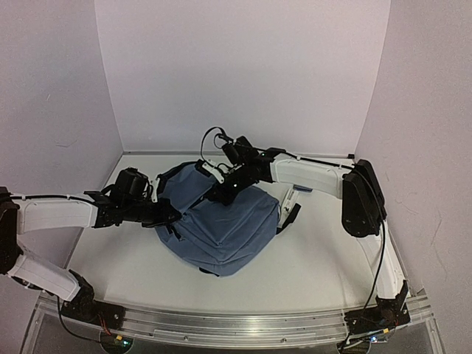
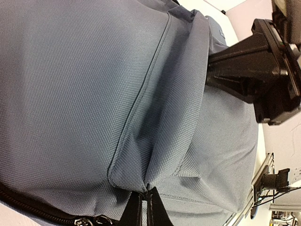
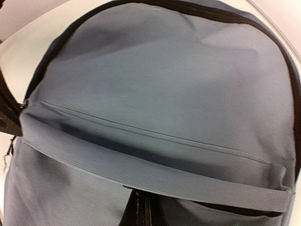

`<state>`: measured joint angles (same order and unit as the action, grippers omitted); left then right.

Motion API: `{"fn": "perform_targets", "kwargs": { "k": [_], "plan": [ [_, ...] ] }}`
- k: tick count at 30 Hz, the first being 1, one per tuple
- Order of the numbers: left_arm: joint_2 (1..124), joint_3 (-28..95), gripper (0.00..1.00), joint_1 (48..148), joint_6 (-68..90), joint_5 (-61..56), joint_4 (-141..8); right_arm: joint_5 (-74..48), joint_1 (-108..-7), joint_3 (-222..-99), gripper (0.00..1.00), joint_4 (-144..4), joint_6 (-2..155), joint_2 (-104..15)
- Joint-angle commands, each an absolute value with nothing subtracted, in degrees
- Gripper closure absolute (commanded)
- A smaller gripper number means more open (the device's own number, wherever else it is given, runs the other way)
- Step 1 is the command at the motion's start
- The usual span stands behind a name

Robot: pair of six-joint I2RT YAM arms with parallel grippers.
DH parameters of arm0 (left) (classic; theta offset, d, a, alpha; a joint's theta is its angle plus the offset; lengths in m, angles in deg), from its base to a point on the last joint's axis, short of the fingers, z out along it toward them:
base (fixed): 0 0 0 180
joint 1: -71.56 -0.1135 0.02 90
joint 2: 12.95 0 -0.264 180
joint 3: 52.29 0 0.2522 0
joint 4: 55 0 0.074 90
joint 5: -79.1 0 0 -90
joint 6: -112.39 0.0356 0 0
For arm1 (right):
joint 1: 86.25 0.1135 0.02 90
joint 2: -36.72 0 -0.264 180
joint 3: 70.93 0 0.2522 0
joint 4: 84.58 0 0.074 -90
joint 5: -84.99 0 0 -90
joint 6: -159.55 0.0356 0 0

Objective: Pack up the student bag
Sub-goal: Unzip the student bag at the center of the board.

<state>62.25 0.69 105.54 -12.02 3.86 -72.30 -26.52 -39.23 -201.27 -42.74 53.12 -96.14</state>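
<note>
The student bag (image 1: 225, 232), slate-blue with dark zippers, lies on the white table between both arms. My left gripper (image 1: 171, 214) is at the bag's left edge. In the left wrist view it (image 2: 146, 207) is shut on a pinched fold of the bag's fabric (image 2: 141, 174), beside a dark zipper (image 2: 42, 212). My right gripper (image 1: 221, 193) sits on the bag's upper part. In the right wrist view it (image 3: 141, 209) is shut, fingertips tucked under the front pocket's fabric flap (image 3: 155, 176), which hides what they pinch. The bag's cloth rises towards it.
A black strap (image 1: 290, 215) trails from the bag's right side. White walls close in the table at the back and both sides. A metal rail (image 1: 236, 324) runs along the near edge, where both arm bases stand.
</note>
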Motion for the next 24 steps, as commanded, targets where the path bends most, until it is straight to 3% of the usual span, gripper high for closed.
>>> {"fn": "perform_targets", "kwargs": {
  "k": [1, 24],
  "plan": [
    [58.91, 0.22, 1.0, 105.31, -10.77, 0.81, -73.77, -23.1, -40.88, -202.05, 1.0, -41.73, 52.62, -92.96],
    [56.99, -2.37, 1.0, 105.85, -12.39, 4.76, -72.57, -18.6, -49.23, -215.38, 1.0, -41.88, 55.98, -102.58]
  ]
}}
